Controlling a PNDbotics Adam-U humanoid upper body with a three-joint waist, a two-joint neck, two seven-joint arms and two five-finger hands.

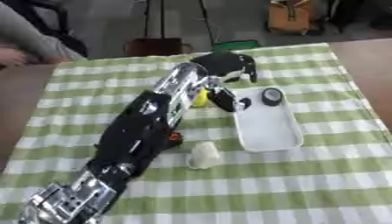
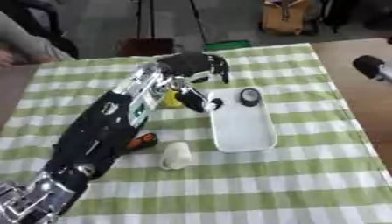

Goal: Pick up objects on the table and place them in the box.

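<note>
We see the left hand [image 1: 226,65] above the tray's [image 1: 268,131] far-left corner, fingers curled downward; whether it holds anything, we cannot tell. A dark ring [image 1: 272,96] lies in the tray.

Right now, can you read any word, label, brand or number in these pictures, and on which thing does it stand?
No text can be read.
A small green-and-white sticker on the left arm: too blurred to read.
The dark round thing in the white box: no readable marking.
The left hand, the yellow thing: no label shows.
</note>
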